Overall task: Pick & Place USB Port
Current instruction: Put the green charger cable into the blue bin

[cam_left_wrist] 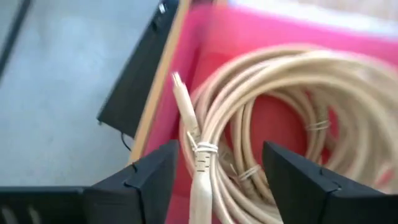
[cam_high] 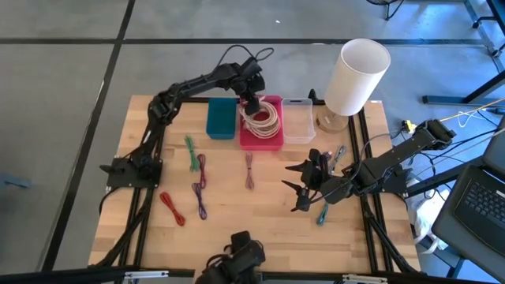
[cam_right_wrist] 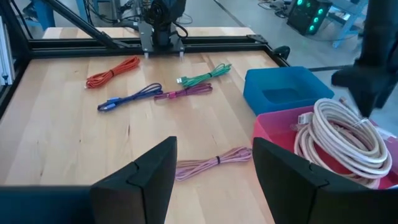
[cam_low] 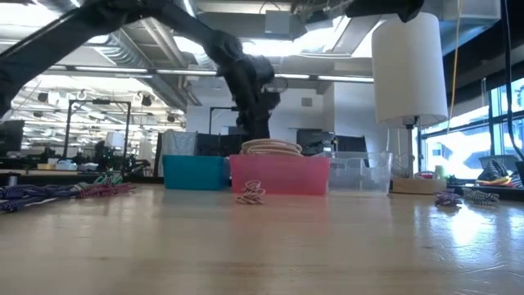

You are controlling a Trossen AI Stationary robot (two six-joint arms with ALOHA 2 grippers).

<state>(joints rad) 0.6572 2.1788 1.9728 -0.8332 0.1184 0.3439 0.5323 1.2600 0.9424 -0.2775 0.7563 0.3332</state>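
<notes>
A coiled beige USB cable (cam_high: 262, 118) lies in the pink bin (cam_high: 260, 139), its loops rising just above the rim (cam_low: 270, 147). My left gripper (cam_high: 252, 105) hangs over the far left part of the coil, open. In the left wrist view, its fingers (cam_left_wrist: 219, 149) stand on either side of the cable's plug end (cam_left_wrist: 186, 106) without touching it. My right gripper (cam_high: 294, 188) is open above the table's right side, away from the bin. In its wrist view (cam_right_wrist: 214, 146) it faces the coil (cam_right_wrist: 339, 134) and a pink cable (cam_right_wrist: 214, 163).
A blue bin (cam_high: 222, 118) sits left of the pink one, a clear bin (cam_high: 297, 120) right of it, and a white lamp (cam_high: 357, 75) beyond. Bundled cables lie on the table: green (cam_high: 192, 152), purple (cam_high: 202, 170), red (cam_high: 172, 207), blue (cam_high: 200, 201), pink (cam_high: 249, 170).
</notes>
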